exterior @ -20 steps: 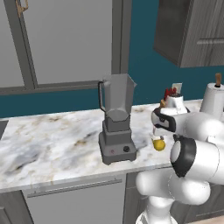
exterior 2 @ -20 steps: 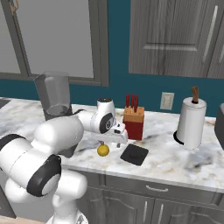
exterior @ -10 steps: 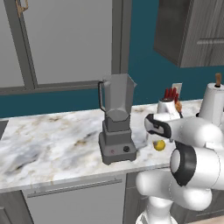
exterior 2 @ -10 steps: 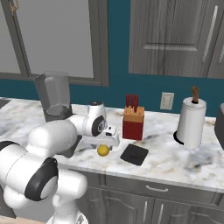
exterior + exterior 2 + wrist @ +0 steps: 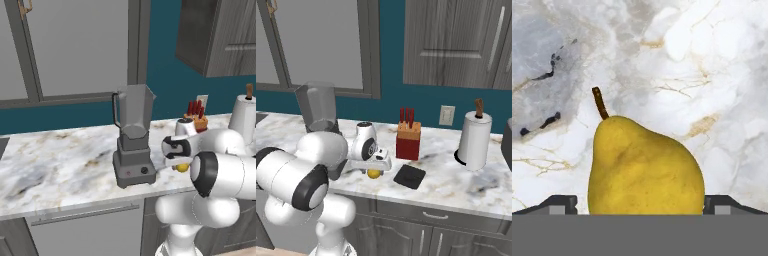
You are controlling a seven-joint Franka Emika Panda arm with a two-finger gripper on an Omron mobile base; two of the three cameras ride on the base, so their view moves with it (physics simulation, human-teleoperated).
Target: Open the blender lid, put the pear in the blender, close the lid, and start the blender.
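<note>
The yellow pear lies on the marble counter with its dark stem pointing away from the hand. My gripper hangs right over it, open, with one dark fingertip on each side of the fruit. From the base the pear peeks out below the hand. The grey blender stands left of the hand, its jar top uncovered. The black square blender lid lies flat on the counter to the right of the pear.
A red knife block stands behind the lid, near the wall. A paper towel roll is farther right. The counter's front edge runs just before the blender base. Wall cabinets hang above.
The hand has swung left from near the lid and come down over the pear. Its jaws stay wide apart. The pear, the lid and the blender have not moved.
</note>
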